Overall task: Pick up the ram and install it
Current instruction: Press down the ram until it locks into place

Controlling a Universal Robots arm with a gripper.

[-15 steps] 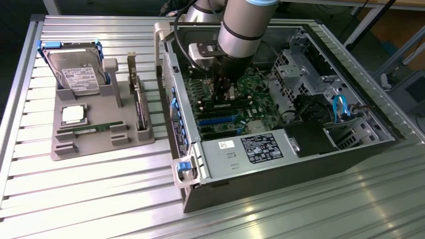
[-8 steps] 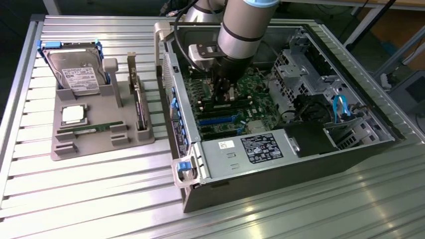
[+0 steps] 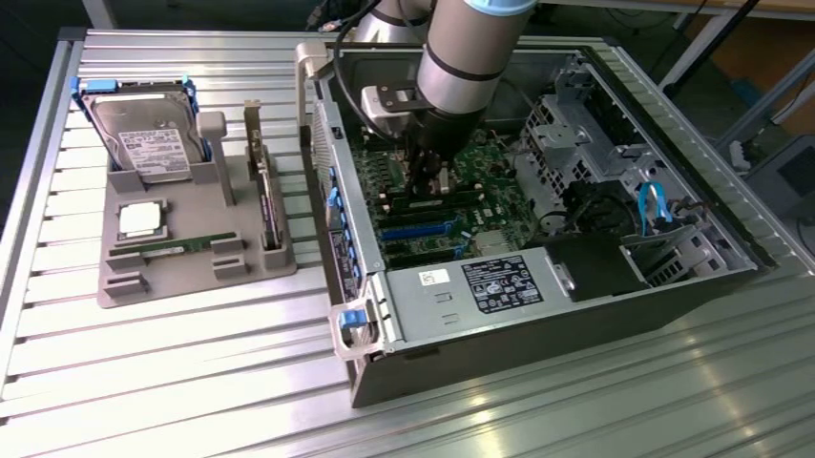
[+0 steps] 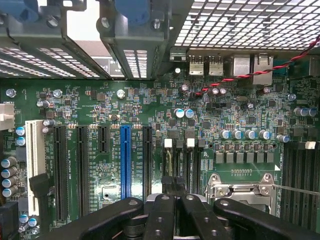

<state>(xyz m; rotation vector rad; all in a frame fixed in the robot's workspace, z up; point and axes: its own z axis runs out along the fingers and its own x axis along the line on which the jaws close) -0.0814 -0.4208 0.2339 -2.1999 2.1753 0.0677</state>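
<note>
Your gripper (image 4: 172, 197) sits low over the motherboard (image 4: 150, 125), fingers pressed together; no stick is pinched between them. Beside it on the motherboard lie the blue slot (image 4: 125, 160) and the silver processor socket (image 4: 240, 187). In the exterior view the arm reaches into the open computer case (image 3: 713, 277), whose power supply label (image 3: 499, 283) is too small to read. One ram (image 3: 191, 245) lies in the grey tray (image 3: 191, 281) on the counter (image 3: 153, 382), on the exterior view's left of the case, near the hard drive (image 3: 151, 134).
</note>
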